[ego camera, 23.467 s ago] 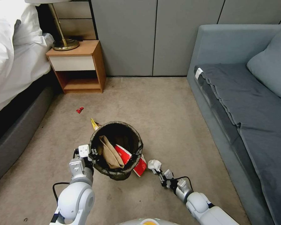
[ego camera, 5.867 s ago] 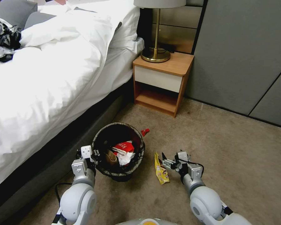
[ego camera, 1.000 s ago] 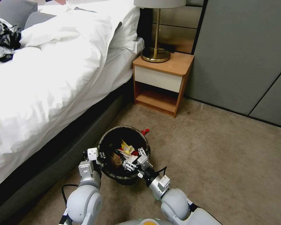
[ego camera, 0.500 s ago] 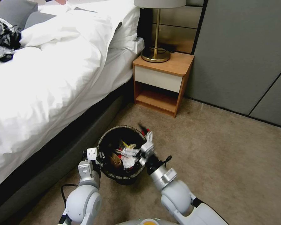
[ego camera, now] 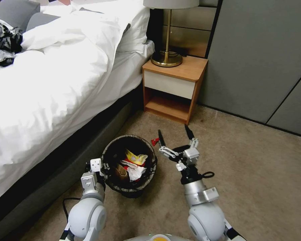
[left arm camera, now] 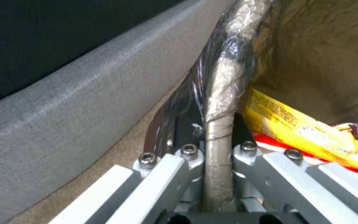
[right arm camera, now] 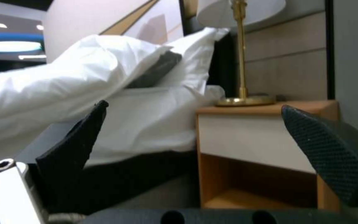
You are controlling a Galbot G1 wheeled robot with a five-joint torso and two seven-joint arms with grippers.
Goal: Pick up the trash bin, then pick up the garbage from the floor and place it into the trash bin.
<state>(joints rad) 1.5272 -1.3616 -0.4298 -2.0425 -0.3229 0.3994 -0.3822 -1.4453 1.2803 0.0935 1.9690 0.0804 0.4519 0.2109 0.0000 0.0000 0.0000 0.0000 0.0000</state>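
While the left gripper [ego camera: 98,166] jaws clench its rim, the small round black bin with dark liner [ego camera: 129,165] partly hides a yellow foil wrapper [left arm camera: 307,130], print illegible; beside the bin, the right gripper [ego camera: 175,136] jaws stand spread, empty.

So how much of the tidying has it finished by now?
Most of it. The bin is gripped at its rim by the left pincer, and already holds a yellow wrapper, a tissue and red packaging. The right pincer is open and empty, raised beside the bin. Left on the carpet: one small red scrap just beyond the bin.
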